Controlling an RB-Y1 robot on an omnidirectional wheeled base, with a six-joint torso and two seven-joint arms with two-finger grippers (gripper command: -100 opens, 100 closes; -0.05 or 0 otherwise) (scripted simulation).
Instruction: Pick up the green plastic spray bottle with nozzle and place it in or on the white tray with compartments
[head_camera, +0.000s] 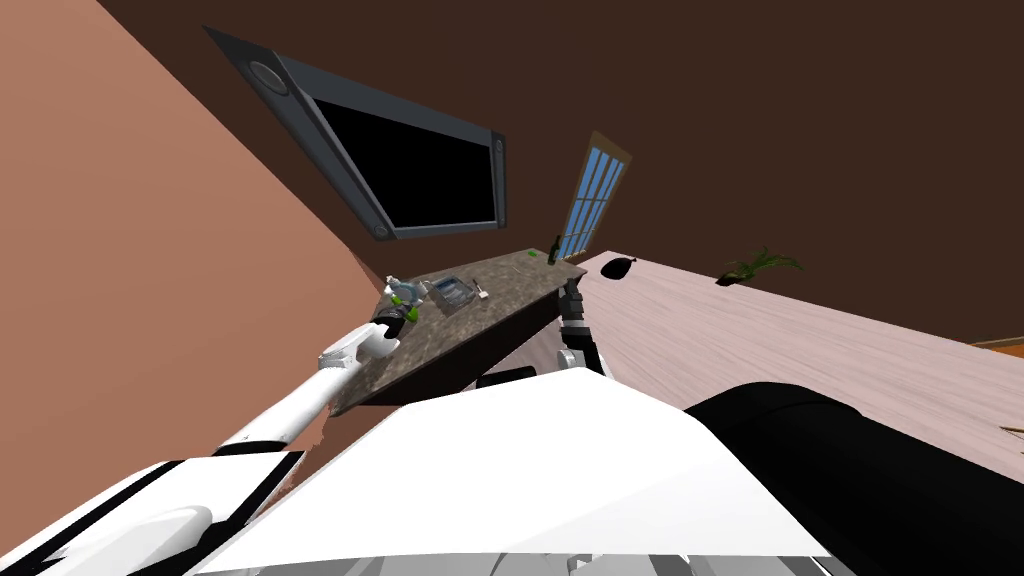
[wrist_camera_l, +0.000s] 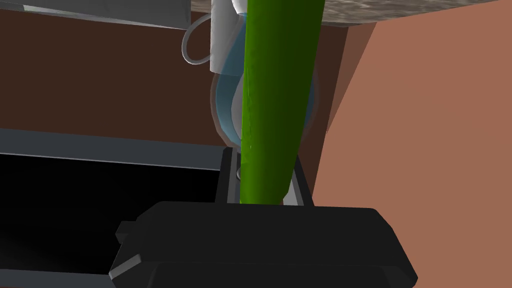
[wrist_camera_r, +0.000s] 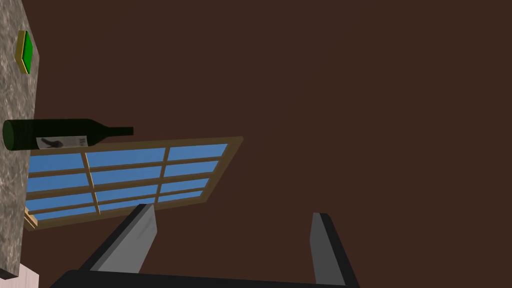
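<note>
The spray bottle (head_camera: 403, 296) is at the left end of a mottled grey counter (head_camera: 500, 300). It is green. In the left wrist view a thick green part of the bottle (wrist_camera_l: 275, 100) runs up between my fingers, with separate bluish and white things behind it. My left gripper (head_camera: 396, 322) (wrist_camera_l: 265, 180) is shut on that green part. I cannot tell whether the bottle rests on the counter. The pale compartment tray (head_camera: 452, 292) lies on the counter just right of the bottle. My right gripper (head_camera: 570, 290) (wrist_camera_r: 232, 240) hangs open by the counter's near edge.
A dark green wine bottle (head_camera: 553, 250) (wrist_camera_r: 60, 134) stands at the counter's far end beside a small green pad (wrist_camera_r: 25, 51). A small utensil (head_camera: 481, 292) lies right of the tray. A pink wall (head_camera: 150, 250) runs close along the left, and a dark-framed screen (head_camera: 410, 165) hangs behind the counter.
</note>
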